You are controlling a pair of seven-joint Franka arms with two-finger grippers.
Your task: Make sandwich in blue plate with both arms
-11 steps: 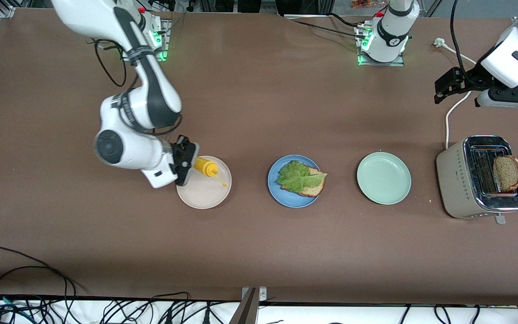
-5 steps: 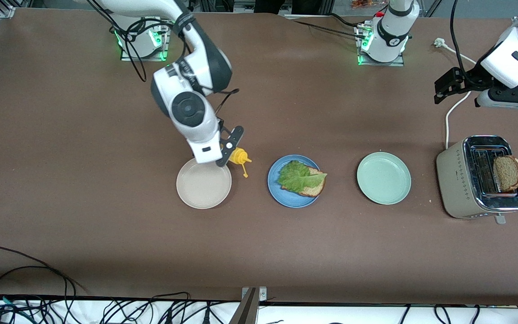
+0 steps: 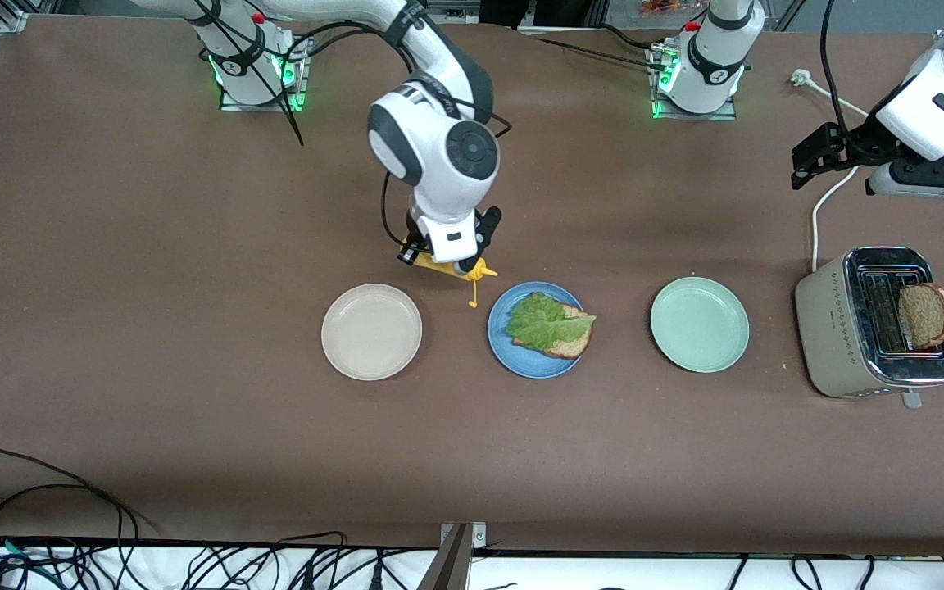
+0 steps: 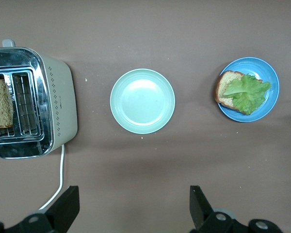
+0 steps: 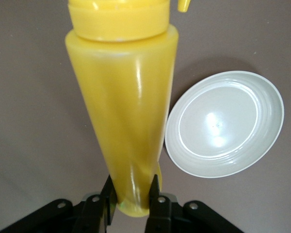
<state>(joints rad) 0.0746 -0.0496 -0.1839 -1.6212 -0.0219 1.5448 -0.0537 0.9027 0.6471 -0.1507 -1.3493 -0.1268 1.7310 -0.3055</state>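
The blue plate [image 3: 521,365] holds one bread slice [image 3: 572,344] with a lettuce leaf [image 3: 546,321] on top; the left wrist view shows the plate [image 4: 270,73] and leaf [image 4: 247,90] too. A second bread slice [image 3: 923,314] stands in the toaster [image 3: 828,328]. My right gripper [image 3: 447,260] is shut on a yellow squeeze bottle [image 3: 462,270], in the air over the table just beside the blue plate's rim, nozzle toward the plate. In the right wrist view the fingers [image 5: 154,194] clamp the bottle's base [image 5: 126,107]. My left gripper [image 3: 869,168] waits open above the table near the toaster, nothing between its fingers [image 4: 68,206].
A beige plate [image 3: 371,331] lies toward the right arm's end, seen also in the right wrist view [image 5: 225,124]. A pale green plate [image 3: 699,324] sits between the blue plate and the toaster. The toaster's white cord [image 3: 820,209] runs up the table. Cables lie along the front edge.
The right arm has carried the yellow bottle from over the beige plate across to beside the blue plate. The left arm has not moved.
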